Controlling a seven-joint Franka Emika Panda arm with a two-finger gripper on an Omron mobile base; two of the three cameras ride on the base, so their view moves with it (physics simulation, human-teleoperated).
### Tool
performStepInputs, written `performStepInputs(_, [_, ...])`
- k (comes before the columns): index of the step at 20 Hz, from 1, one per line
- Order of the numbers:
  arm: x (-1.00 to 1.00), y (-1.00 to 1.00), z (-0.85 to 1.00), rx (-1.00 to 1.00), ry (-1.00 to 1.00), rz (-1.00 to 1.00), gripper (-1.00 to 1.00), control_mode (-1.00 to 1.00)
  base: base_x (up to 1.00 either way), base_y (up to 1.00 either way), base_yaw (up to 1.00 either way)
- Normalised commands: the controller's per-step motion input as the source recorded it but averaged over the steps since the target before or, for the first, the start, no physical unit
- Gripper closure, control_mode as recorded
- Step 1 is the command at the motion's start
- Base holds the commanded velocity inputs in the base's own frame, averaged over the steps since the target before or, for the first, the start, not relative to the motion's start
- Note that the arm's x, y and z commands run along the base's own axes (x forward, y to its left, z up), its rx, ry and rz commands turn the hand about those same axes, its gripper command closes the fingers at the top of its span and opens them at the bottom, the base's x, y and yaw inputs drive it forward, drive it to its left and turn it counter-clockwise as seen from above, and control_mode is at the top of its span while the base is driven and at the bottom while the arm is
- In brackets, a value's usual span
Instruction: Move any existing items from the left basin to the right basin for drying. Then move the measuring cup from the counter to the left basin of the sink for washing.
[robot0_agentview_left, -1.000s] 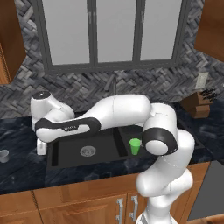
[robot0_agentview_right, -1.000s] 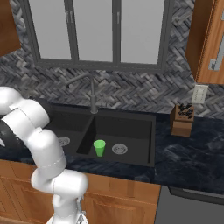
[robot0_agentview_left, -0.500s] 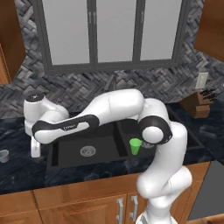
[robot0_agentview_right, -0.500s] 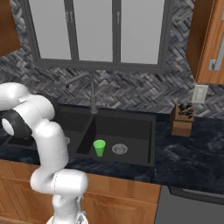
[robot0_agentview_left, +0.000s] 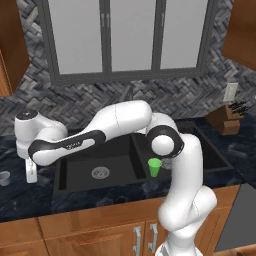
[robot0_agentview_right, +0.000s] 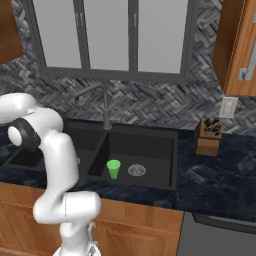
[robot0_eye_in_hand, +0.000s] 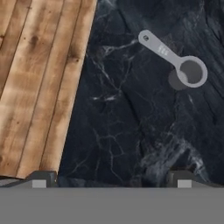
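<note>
The green tumbler (robot0_agentview_left: 154, 167) (robot0_agentview_right: 114, 169) stands upright in the right basin (robot0_agentview_right: 150, 155), next to its steel drain (robot0_agentview_right: 135, 170). Only the left basin's (robot0_agentview_left: 80, 170) drain (robot0_agentview_left: 100, 173) lies in it. At the far left, on the dark marbled counter (robot0_agentview_left: 20, 197), sits the tiny grey measuring cup (robot0_agentview_left: 5, 177). My gripper (robot0_agentview_left: 31, 174) hangs over the counter between that cup and the sink. In the hand view my gripper (robot0_eye_in_hand: 111, 177) is open with nothing between its fingers, and the measuring cup (robot0_eye_in_hand: 191, 72) lies ahead at the upper right, its handle pointing up-left.
A dark slim faucet (robot0_agentview_right: 105, 107) rises behind the sink's divider. A wooden knife block (robot0_agentview_left: 227, 120) (robot0_agentview_right: 209, 136) stands on the right counter. In the hand view the counter's edge runs along a wooden surface (robot0_eye_in_hand: 39, 78) on the left.
The arm has swung further left, carrying the hand from the sink's left rim out over the counter towards the measuring cup. The tumbler has not moved.
</note>
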Motion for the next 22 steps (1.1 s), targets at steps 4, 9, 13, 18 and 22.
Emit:
performStepInputs(4, [0.06,0.33,0.00,-0.03,0.00,0.08,-1.00,-1.00,0.00,0.00,0.00])
performStepInputs(9, [0.11,0.28,0.00,-0.03,0.00,0.08,-1.00,-1.00,0.00,0.00,0.00])
performStepInputs(13, [0.08,0.19,-0.05,-0.03,0.01,0.07,-1.00,-1.00,0.00,0.00,0.00])
performStepInputs(18, [0.09,0.14,-0.11,-0.03,0.00,0.03,-1.00,-1.00,0.00,0.00,0.00])
performStepInputs(22, [0.05,0.13,-0.18,-0.02,0.00,0.06,-1.00,-1.00,0.00,0.00,0.00])
